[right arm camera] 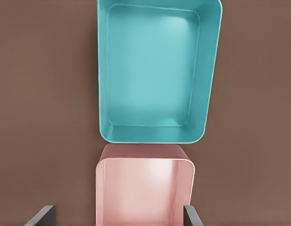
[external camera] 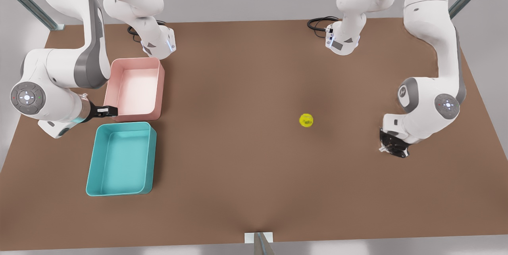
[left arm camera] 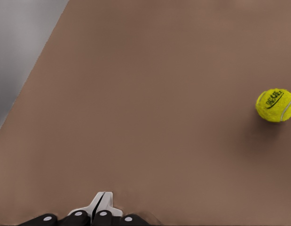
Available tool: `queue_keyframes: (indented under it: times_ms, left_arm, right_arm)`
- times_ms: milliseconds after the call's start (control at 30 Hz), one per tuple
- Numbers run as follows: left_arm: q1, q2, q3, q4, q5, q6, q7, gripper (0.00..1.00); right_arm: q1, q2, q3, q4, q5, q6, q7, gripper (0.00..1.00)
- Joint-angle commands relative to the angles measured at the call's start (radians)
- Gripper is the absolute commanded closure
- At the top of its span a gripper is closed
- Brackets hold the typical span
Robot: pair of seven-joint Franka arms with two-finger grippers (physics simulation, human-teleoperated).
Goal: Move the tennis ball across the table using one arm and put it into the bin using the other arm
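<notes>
Brown table runs under everything, and you can see from it that nothing of the task is done yet.

Your two arms come next in size. The right arm stands on the front view's left, bent over the tubs; the left arm stands on the front view's right, on the ball's side of the table.

Teal bin lies at the front view's left with nothing in it; its bare floor is plain in the right wrist view. Just beside it, almost touching end to end, sits the pink tub, also without contents. That one is not your target.

Right gripper hangs by the near end of the pink tub, close to the gap between the two tubs, its fingers spread wide apart and holding nothing. It looks to be waiting.

Left gripper is low near the table, its fingers pressed together on nothing.

Ball rests on bare table, well apart from the bin and near the left gripper but not touching it. You still have the whole job ahead: carry it across, then drop it in the teal bin.
</notes>
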Motion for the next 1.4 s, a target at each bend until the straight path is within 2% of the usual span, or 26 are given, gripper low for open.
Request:
queue_keyframes:
  times_ms: [0,33,67,100,167,233,333,400,533,567,600,633,733,867,933,967,1000,1233,1367]
  left_arm:
    - [0.030,-0.005,-0.032,0.155,-0.009,-0.568,-1.384,0.72]
    - [-0.036,-0.030,-0.059,0.187,0.114,-0.661,-1.358,0.72]
    - [-0.076,-0.054,-0.059,0.233,0.128,-0.742,-1.292,0.69]
    - [-0.086,-0.094,-0.056,0.262,0.124,-0.800,-1.168,0.50]
    - [-0.088,-0.108,-0.039,0.376,0.127,-0.905,-1.031,0.00]
    - [-0.090,-0.121,-0.035,0.374,0.087,-0.892,-1.254,0.00]
    - [-0.065,-0.088,-0.035,0.382,0.078,-0.888,-1.241,0.00]
    - [0.045,-0.088,-0.035,0.374,0.019,-0.903,-1.128,0.00]
    - [0.047,-0.081,-0.042,0.335,-0.005,-0.894,-1.134,0.00]
    - [0.045,-0.082,-0.042,0.335,-0.002,-0.880,-1.135,0.00]
    - [0.049,-0.081,-0.042,0.335,-0.002,-0.872,-1.134,0.00]
    - [0.050,-0.081,-0.044,0.335,-0.001,-0.874,-1.134,0.00]
    - [0.050,-0.082,-0.042,0.335,-0.001,-0.882,-1.134,0.00]
    - [0.038,-0.084,-0.047,0.305,0.016,-0.839,-1.134,0.00]
    - [0.038,-0.081,-0.050,0.304,0.022,-0.837,-1.135,0.00]
    - [0.036,-0.084,-0.056,0.252,0.024,-0.804,-1.137,0.00]
    - [0.042,-0.107,-0.102,0.135,0.025,-0.669,-1.174,0.00]
    - [0.042,-0.105,-0.104,0.137,0.025,-0.659,-1.192,0.00]
    - [0.042,-0.105,-0.104,0.137,0.025,-0.659,-1.194,0.00]
  right_arm:
    - [0.000,-0.001,-0.001,0.000,0.002,0.000,-0.010,0.00]
    - [0.000,-0.001,-0.001,0.000,0.002,0.000,-0.010,0.00]
    - [0.000,-0.001,-0.001,0.000,0.002,0.000,-0.009,0.00]
    - [0.000,-0.001,-0.001,-0.001,0.002,0.000,-0.009,0.00]
    - [0.000,0.000,-0.001,0.000,0.002,0.000,-0.009,0.00]
    - [0.000,0.000,-0.001,-0.001,0.002,0.000,-0.009,0.00]
    - [0.000,0.000,-0.001,-0.001,0.004,0.000,-0.010,0.00]
    - [0.006,0.007,0.001,0.002,0.005,0.000,-0.006,0.00]
    - [0.017,0.025,0.005,0.011,0.017,0.016,-0.003,0.00]
    - [0.106,0.079,0.010,0.040,0.013,0.032,0.014,0.00]
    - [0.138,0.109,0.015,0.043,0.102,0.095,0.048,0.00]
    - [0.208,0.123,0.013,0.054,0.165,0.134,0.213,0.00]
    - [0.384,0.197,0.015,0.083,0.183,0.253,0.589,0.00]
    - [0.508,0.304,0.016,0.086,0.238,0.475,0.961,0.00]
    - [0.552,0.379,0.016,0.074,0.269,0.624,1.062,0.00]
    - [0.580,0.411,0.016,0.070,0.268,0.678,1.116,0.00]
    - [0.597,0.431,0.016,0.070,0.269,0.714,1.158,0.00]
    - [0.709,0.470,0.016,-0.035,0.269,0.914,1.379,0.00]
    - [0.761,0.418,0.016,-0.142,0.260,0.934,1.382,0.00]
